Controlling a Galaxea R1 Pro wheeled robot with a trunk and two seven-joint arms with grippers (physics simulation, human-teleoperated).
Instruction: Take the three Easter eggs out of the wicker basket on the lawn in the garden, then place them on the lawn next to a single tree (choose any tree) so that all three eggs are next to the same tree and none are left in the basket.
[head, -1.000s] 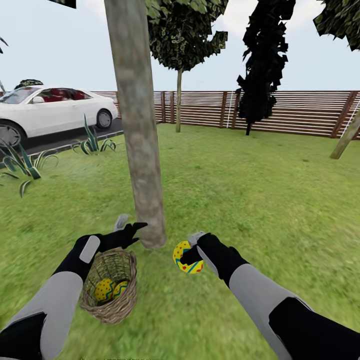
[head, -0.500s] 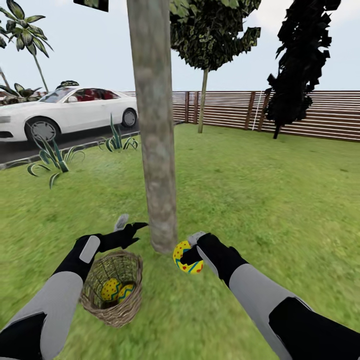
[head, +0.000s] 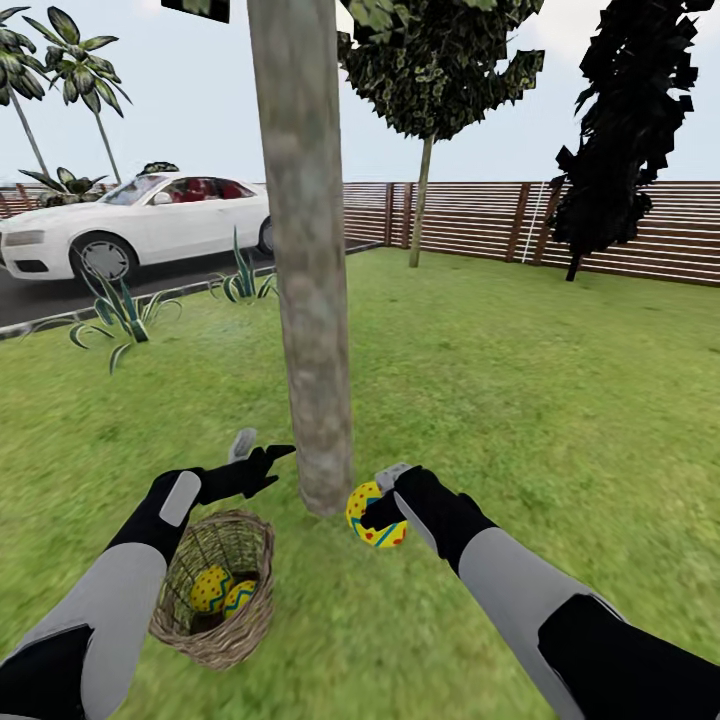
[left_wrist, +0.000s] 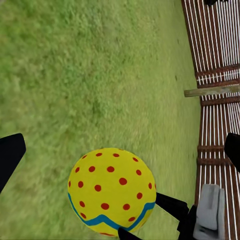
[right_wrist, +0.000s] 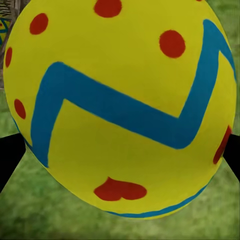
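Note:
In the head view my right gripper (head: 378, 500) is shut on a yellow Easter egg (head: 376, 518) with blue zigzag bands and red dots, held just right of the tree's base. The thick grey-brown tree (head: 312, 300) rises from the lawn (head: 520, 400). The wicker basket (head: 215, 648) stands on the grass to the trunk's near left, with two more eggs (head: 210, 588) (head: 241, 597) inside. My left gripper (head: 262, 447) is open just beyond the basket, beside the trunk. The left wrist view looks at the held egg (left_wrist: 111, 191); in the right wrist view that egg (right_wrist: 120, 110) sits between the fingers.
A white car (head: 140, 220) stands on the dark driveway at the left, with spiky plants (head: 115, 310) along the lawn's edge. A brown slatted fence (head: 640, 235) closes the back. Other trees (head: 425, 200) (head: 610, 150) stand far off. Open grass stretches to the right.
The whole view has swung left: car, palms and trunk have shifted right in the picture. Both arms hold their pose. The egg stays in my right gripper.

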